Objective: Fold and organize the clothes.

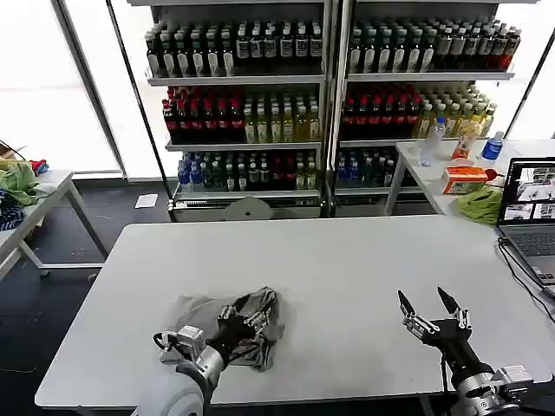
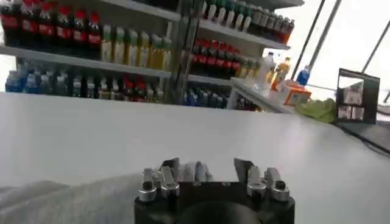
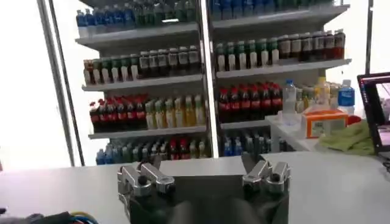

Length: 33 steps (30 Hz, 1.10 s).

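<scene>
Grey crumpled fabric, a light grey short-sleeved shirt (image 1: 227, 322), lies bunched in a heap on the near left part of the long white table (image 1: 347, 260), close to the table's front edge. Its bulk stretches roughly side to side along that edge, a flatter flap trailing toward my left and the higher, darker folds piled at its right end; I cannot tell which way the collar or hem points in this bundle.

My left gripper (image 1: 245, 320) hovers over the heap, its dark fingers open just above the folds. From my left wrist camera I see pale cloth (image 2: 67, 201) spread under and beside the left gripper (image 2: 207, 173), with a strip of it showing between the two fingers, which stand wide open; they do not pinch it.

My right gripper (image 1: 427, 305) hovers above the bare tabletop at the near right, well apart from the shirt, its two pointed fingers spread wide and aimed away from me toward the shelves of bottled drinks (image 1: 243, 95). In the right wrist camera the same gripper (image 3: 204, 173) shows its fingers parted with nothing between them.

A grey open laptop (image 1: 531, 217) rests at the table's far right edge.
</scene>
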Each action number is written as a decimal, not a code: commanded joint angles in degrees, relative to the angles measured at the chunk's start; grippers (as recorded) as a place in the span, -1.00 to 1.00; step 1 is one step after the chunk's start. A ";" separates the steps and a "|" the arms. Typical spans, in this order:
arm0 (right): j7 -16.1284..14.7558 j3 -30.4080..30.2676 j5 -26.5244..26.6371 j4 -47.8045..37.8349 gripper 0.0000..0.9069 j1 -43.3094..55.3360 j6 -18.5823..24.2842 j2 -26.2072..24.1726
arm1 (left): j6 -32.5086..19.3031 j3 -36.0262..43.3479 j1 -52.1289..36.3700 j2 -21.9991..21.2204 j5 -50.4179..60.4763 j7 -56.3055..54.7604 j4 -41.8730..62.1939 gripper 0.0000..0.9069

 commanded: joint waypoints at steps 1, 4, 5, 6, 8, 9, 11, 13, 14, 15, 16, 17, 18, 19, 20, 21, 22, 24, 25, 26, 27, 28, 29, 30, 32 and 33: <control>-0.14 0.09 0.06 0.00 1.00 -0.57 0.43 0.01 | 1.23 -18.41 3.44 0.84 -3.53 0.79 -5.80 1.00; -0.39 0.08 0.03 -0.01 1.00 -1.03 0.87 -0.19 | 2.18 -24.97 7.49 0.46 -1.29 4.71 -4.43 1.00; -0.40 0.06 0.03 -0.04 1.00 -1.04 0.90 -0.23 | 2.15 -25.91 8.02 0.26 -1.18 5.44 -4.37 1.00; -0.46 -0.04 0.04 -0.15 1.00 -1.02 0.96 -0.37 | 2.17 -27.83 10.71 -0.20 -1.34 6.71 -4.23 1.00; -0.47 -0.23 -0.04 -0.25 1.00 -0.91 1.02 -0.50 | 2.20 -29.77 12.89 -0.79 -0.99 8.87 -3.60 1.00; -0.46 -0.40 -0.05 -0.29 1.00 -0.80 1.09 -0.67 | 2.26 -30.54 14.22 -1.14 -0.52 10.07 -2.81 1.00; -0.52 -0.57 -0.06 -0.27 1.00 -0.72 1.12 -0.90 | 2.10 -30.73 15.03 -1.80 1.00 10.61 -1.62 1.00; -0.48 -0.78 -0.03 -0.33 1.00 -0.45 1.14 -1.10 | 2.05 -30.38 15.67 -2.85 2.01 10.89 -0.39 1.00; -0.47 -0.92 -0.04 -0.35 1.00 -0.36 1.13 -1.17 | 2.06 -29.98 15.92 -3.41 2.77 10.79 -0.04 1.00; -0.45 -1.17 -0.01 -0.36 1.00 -0.09 1.12 -1.32 | 2.15 -29.35 16.12 -4.03 4.37 10.99 0.33 1.00; -0.40 -1.26 0.02 -0.35 1.00 0.00 1.08 -1.37 | 2.25 -29.12 16.15 -4.30 4.51 11.08 0.80 1.00; -0.40 -1.35 0.02 -0.35 1.00 0.10 1.06 -1.46 | 2.40 -28.68 16.16 -4.59 5.20 11.07 1.29 1.00; -0.40 -1.41 -0.01 -0.32 1.00 0.28 1.05 -1.51 | 2.43 -28.17 16.01 -4.89 5.82 11.02 1.88 1.00; -0.36 -1.48 0.00 -0.32 1.00 0.40 1.04 -1.55 | 2.44 -27.98 15.98 -4.94 6.05 11.04 2.41 1.00; -0.33 -1.49 0.05 -0.30 1.00 0.47 1.00 -1.60 | 2.58 -27.69 15.81 -5.02 6.05 11.06 2.86 1.00; -0.32 -1.48 0.09 -0.31 1.00 0.50 0.99 -1.69 | 2.98 -27.31 15.63 -5.00 5.96 11.04 3.56 1.00; -0.32 -1.49 0.11 -0.35 1.00 0.51 0.98 -1.72 | 3.00 -27.13 15.53 -4.98 6.03 11.13 3.90 1.00; -0.32 -1.50 0.20 -0.36 1.00 0.55 0.99 -1.73 | 2.93 -26.46 15.20 -5.00 5.92 11.16 5.24 1.00; -0.33 -1.50 0.23 -0.37 1.00 0.57 1.00 -1.73 | 2.98 -26.25 15.13 -5.09 5.87 11.16 5.62 1.00; -0.31 -1.51 0.28 -0.45 1.00 0.64 0.99 -1.70 | 3.02 -25.97 15.15 -5.26 5.51 11.21 5.84 1.00; -0.31 -1.55 0.25 -0.48 1.00 0.69 0.99 -1.68 | 3.05 -25.78 15.13 -5.50 5.20 11.17 5.94 1.00; -0.32 -1.57 0.25 -0.49 1.00 0.72 0.99 -1.68 | 3.00 -25.62 14.99 -5.90 5.15 11.12 6.18 1.00; -0.31 -1.62 0.28 -0.55 1.00 0.81 1.00 -1.69 | 2.96 -25.50 14.80 -6.34 5.14 11.05 6.35 1.00; -0.30 -1.64 0.24 -0.65 1.00 0.92 0.99 -1.66 | 2.86 -25.31 14.57 -6.74 5.08 10.97 6.82 1.00; -0.28 -1.72 0.25 -0.67 1.00 1.05 0.98 -1.65 | 2.71 -24.97 14.13 -7.48 5.09 10.90 7.38 1.00; -0.30 -1.71 0.25 -0.61 1.00 1.05 0.98 -1.71 | 2.71 -24.86 13.99 -7.74 5.06 10.90 7.65 1.00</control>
